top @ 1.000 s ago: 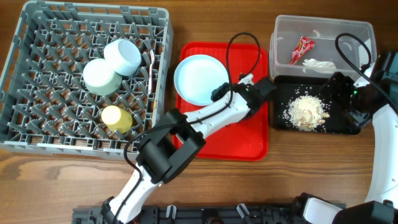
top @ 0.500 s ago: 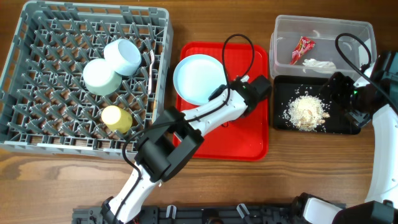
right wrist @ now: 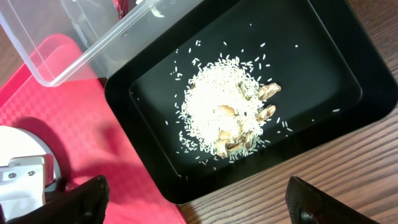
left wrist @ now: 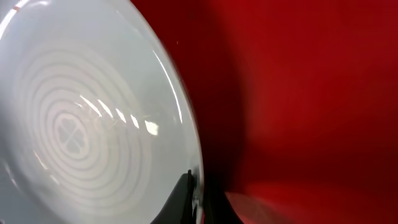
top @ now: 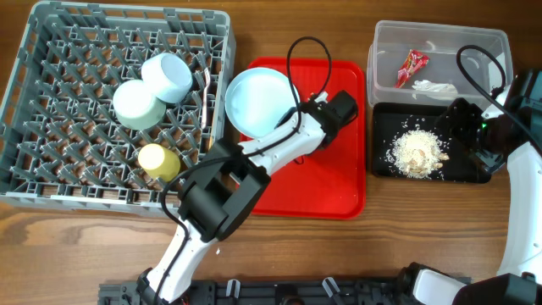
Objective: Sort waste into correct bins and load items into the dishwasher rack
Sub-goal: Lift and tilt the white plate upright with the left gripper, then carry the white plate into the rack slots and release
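At the far left of the wooden counter [top: 51, 254] sits the grey dishwasher rack [top: 127, 13]. Among its pegs are two pale blue bowls [top: 138, 103] touching each other, a yellow-green cup [top: 158, 161] just below them, and a white fork [top: 206, 93] along the right wall. Just beside the rack lies the red serving tray [top: 339, 191]. The pale blue plate [top: 258, 100] is over the tray's upper left corner, its left rim jutting past the tray's edge toward the rack. The left arm [top: 271, 157] stretches from the counter's near edge across the tray, and the left tool [left wrist: 196, 200] is clenched on the plate's right rim. The wrist view shows the thin rim pinched between the two dark fingers, with a shadow on the red surface beside it. Right of the serving tray, at the back, stands the clear tub [top: 500, 38], holding the red snack wrapper [top: 412, 66] and the crumpled white napkin [top: 434, 85]. Against its near side is the black tray [top: 381, 165], with the food scraps [right wrist: 227, 115], white rice grains and a few brown pieces, heaped in its middle. The right tool [right wrist: 196, 196] hangs above the black tray, its fingers spread wide apart with nothing between them.
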`<action>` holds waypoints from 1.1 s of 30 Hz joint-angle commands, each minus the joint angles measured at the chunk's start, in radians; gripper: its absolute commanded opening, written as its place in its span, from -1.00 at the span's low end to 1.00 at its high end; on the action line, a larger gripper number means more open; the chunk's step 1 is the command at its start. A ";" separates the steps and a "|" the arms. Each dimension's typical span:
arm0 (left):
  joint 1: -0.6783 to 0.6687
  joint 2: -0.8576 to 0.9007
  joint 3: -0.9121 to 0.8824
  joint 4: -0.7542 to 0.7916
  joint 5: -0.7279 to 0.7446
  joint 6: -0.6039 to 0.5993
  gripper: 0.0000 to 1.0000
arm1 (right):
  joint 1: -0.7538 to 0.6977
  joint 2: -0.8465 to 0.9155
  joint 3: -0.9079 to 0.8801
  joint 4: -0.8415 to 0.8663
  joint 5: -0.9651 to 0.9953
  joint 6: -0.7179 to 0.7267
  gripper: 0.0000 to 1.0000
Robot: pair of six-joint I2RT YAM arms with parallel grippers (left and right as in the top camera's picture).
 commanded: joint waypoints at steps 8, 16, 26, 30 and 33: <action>-0.090 -0.088 0.004 -0.003 -0.267 0.054 -0.92 | -0.002 0.011 0.014 -0.001 -0.009 -0.004 0.83; -0.090 -0.135 0.004 -0.004 -0.294 0.054 -0.92 | -0.002 0.011 0.014 -0.003 -0.009 -0.004 0.83; -0.067 -0.241 0.004 -0.006 -0.246 0.049 -0.92 | -0.002 0.011 0.014 -0.004 -0.009 -0.004 0.83; -0.031 -0.301 0.004 -0.008 -0.217 0.049 -0.92 | -0.002 0.011 0.014 -0.005 -0.009 -0.004 0.83; -0.005 -0.336 0.004 -0.007 -0.193 0.045 -0.92 | -0.002 0.011 0.014 -0.005 -0.009 -0.004 0.83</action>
